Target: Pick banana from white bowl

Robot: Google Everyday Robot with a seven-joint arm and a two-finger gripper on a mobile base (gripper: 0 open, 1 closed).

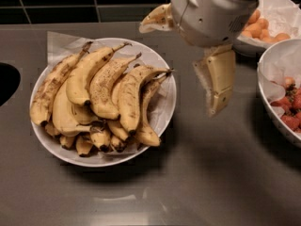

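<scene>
The white bowl [167,108] is wide and shallow, lined with crumpled white paper, and sits left of centre on the grey counter. It holds several bananas. The banana [80,79] is long, plump and mostly clean yellow, second from the left, with a black tip and a thin curved stem pointing up and right. A brown-speckled shorter banana [104,89] lies right of it, and a mottled long one [46,95] lies to its left. My gripper [187,62] hangs above the counter just right of the bowl's upper rim. It is open and empty, touching no banana.
Two smaller white bowls stand at the right: one with orange pieces [268,29] at the back, one with red pieces [284,102] at the right edge. A dark round opening [7,81] is at the left edge. A dark tiled wall [70,1] runs behind.
</scene>
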